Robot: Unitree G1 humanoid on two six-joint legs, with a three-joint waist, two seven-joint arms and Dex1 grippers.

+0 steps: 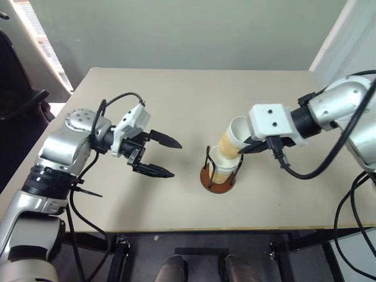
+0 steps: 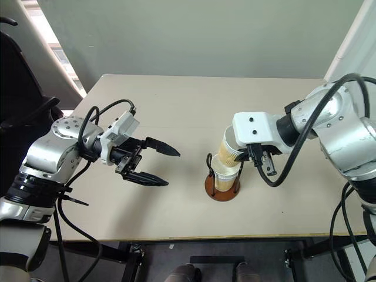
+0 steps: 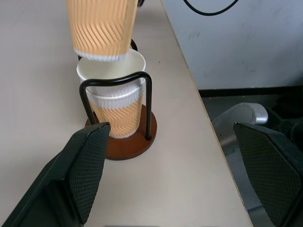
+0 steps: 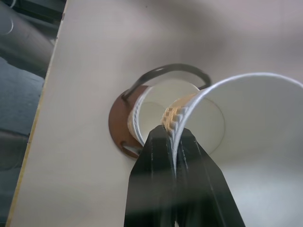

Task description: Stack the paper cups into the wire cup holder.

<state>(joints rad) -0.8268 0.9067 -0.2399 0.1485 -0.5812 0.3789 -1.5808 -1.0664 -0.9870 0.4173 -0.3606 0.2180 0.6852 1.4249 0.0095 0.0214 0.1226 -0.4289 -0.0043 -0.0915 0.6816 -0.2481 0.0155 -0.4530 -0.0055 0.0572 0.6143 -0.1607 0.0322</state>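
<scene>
Right wrist view shows the right gripper (image 4: 174,142) pinching a tilted paper cup's (image 1: 233,138) rim above the wire cup holder (image 1: 218,180), which holds stacked cups (image 3: 116,101). At nine o'clock of the holder, the left gripper (image 1: 167,156) hovers with fingers spread wide, empty.

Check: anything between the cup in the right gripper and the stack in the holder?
Nothing visible. The right gripper pinches the paper cup by its rim, tilted, its bottom just above the open mouth of the stacked cups in the wire cup holder.
</scene>
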